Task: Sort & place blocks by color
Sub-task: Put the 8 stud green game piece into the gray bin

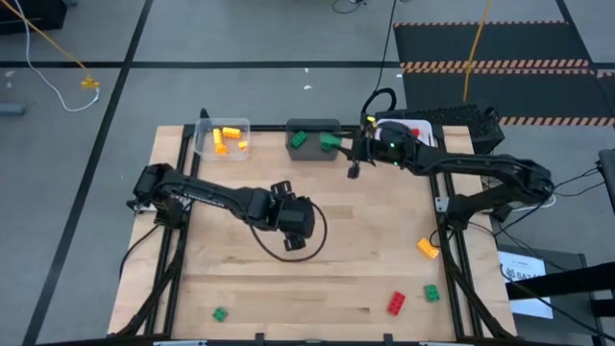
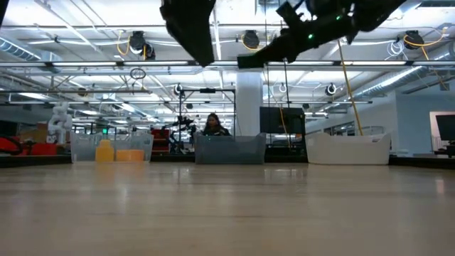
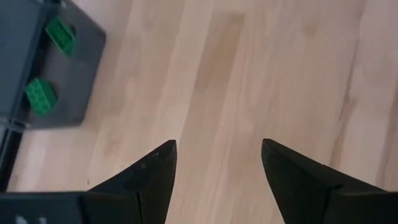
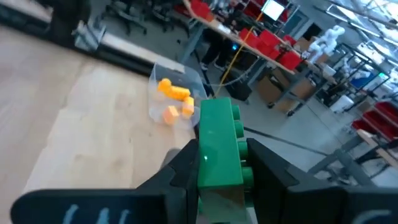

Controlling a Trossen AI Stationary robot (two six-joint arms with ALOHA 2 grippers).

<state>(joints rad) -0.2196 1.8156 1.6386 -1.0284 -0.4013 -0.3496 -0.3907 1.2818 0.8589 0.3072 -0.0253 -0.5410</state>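
Note:
My right gripper (image 1: 340,145) reaches in from the table's right, shut on a green block (image 4: 219,149) that hangs over the dark grey bin (image 1: 312,140). A green block (image 1: 299,139) lies in that bin. Several yellow blocks (image 1: 228,137) lie in the clear bin (image 1: 206,144). The white bin (image 1: 420,126) is mostly hidden under the right arm. My left gripper (image 3: 217,155) hangs open above the bare table middle (image 1: 293,235). Loose near the front lie a green block (image 1: 220,313), a red block (image 1: 396,304), another green block (image 1: 432,293) and an orange block (image 1: 428,248). My right gripper pinches the green block's studded top and underside between its two fingers. The fingers come nearly level from the table's right. The block juts out past the fingertips, its studs (image 4: 239,130) to one side, and is lifted clear above the dark grey bin.
The three bins stand in a row along the far edge, clear (image 2: 114,149), dark grey (image 2: 229,149) and white (image 2: 348,149). A cable loop (image 1: 317,235) hangs by the left wrist. Bare wood lies between the arms and the front blocks. A person (image 2: 213,125) sits beyond the table.

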